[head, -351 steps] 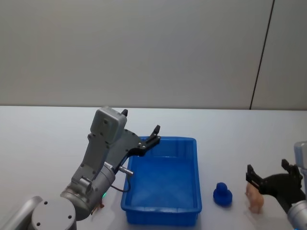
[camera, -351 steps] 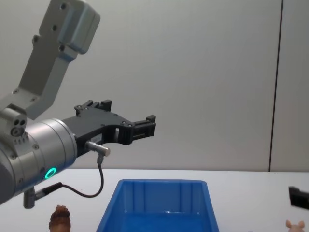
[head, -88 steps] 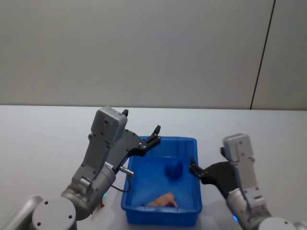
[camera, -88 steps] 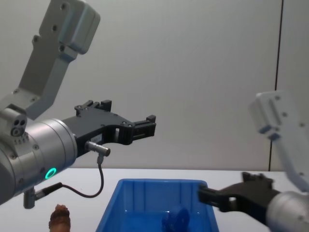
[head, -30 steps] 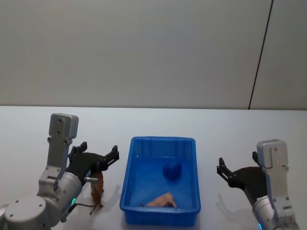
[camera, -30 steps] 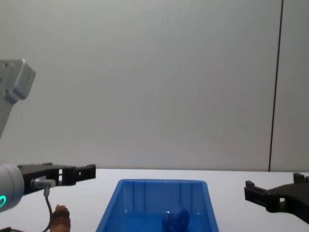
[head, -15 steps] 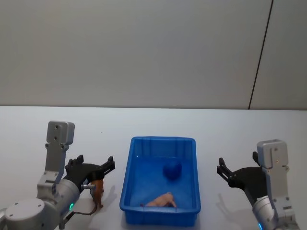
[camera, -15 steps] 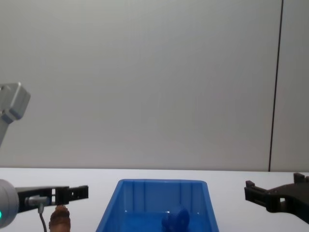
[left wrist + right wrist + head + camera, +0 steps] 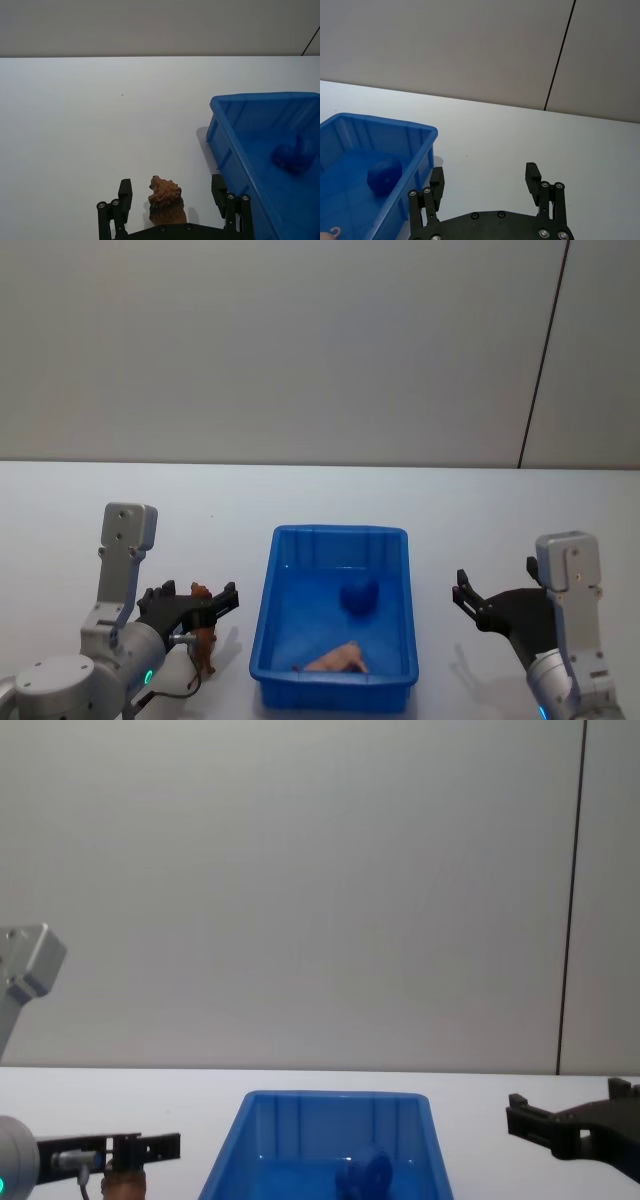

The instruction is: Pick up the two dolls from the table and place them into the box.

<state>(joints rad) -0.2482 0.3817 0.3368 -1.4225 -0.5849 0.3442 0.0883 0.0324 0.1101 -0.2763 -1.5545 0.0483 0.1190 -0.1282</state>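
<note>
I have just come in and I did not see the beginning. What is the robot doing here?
The robot is putting dolls into the blue box. The pale pink doll already lies inside it, near a dark blue piece. The left pincer is open around the reddish-brown doll, which stands on the white table left of the box. The right pincer is open and empty, to the right of the box.

One doll (image 9: 340,658) in the box (image 9: 338,692); other doll (image 9: 203,637) left of it, on the table (image 9: 330,500).

The brown doll (image 9: 204,638) is straddled by the open left gripper (image 9: 196,601) beside the box (image 9: 290,674), where the pink doll (image 9: 338,658) lies.
</note>
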